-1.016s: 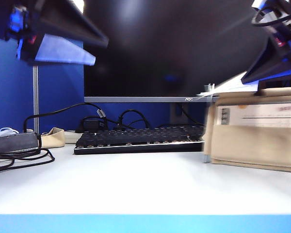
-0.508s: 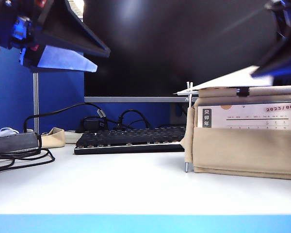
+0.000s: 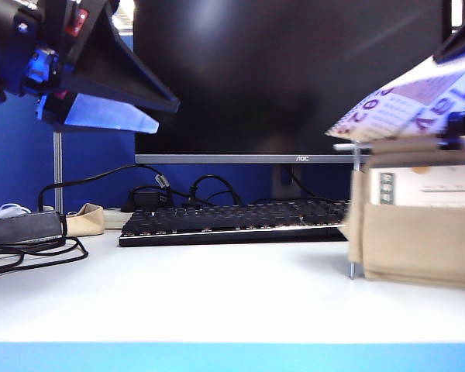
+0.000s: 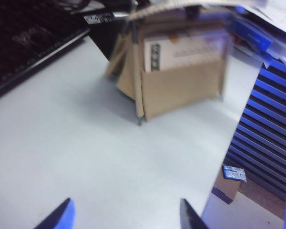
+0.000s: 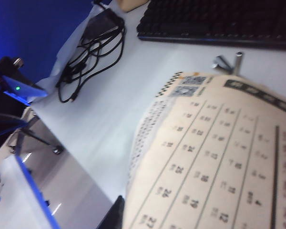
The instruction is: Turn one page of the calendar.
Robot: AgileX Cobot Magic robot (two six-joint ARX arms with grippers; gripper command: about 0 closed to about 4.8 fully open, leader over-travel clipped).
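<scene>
1. One sheet (image 5: 214, 157) is pinched in the right gripper (image 3: 461, 50), whose fingers are closed hard together; only a dark fingertip (image 5: 115, 214) shows in its wrist view, at the sheet's near edge, and in the exterior view the gripper is a dark shape at the upper right edge above the lifted page (image 3: 411, 101).
2. That page arches up and over the top of the calendar (image 3: 418, 232), printed grid now facing the wrist camera. It looks about halfway through the flip, so the job is to carry it on over the top strap (image 3: 418, 145) and down the back.
3. Follow an arc around the strap rather than pulling straight, I judge; a straight tug could tear the sheet at its binding or drag the light stand across the table (image 3: 217, 302).
4. Let go only once the page hangs behind the stand, or it may fall forward again.
5. Calendar position: right side of the table, just beside the end of the black keyboard (image 3: 225, 221), standing on its thin metal rods (image 4: 136, 76).
6. Left gripper (image 4: 124, 217) hovers over bare table well short of the calendar, blue fingertips (image 4: 59, 217) spread wide and empty. It could steady the stand if it starts to slide.
</scene>
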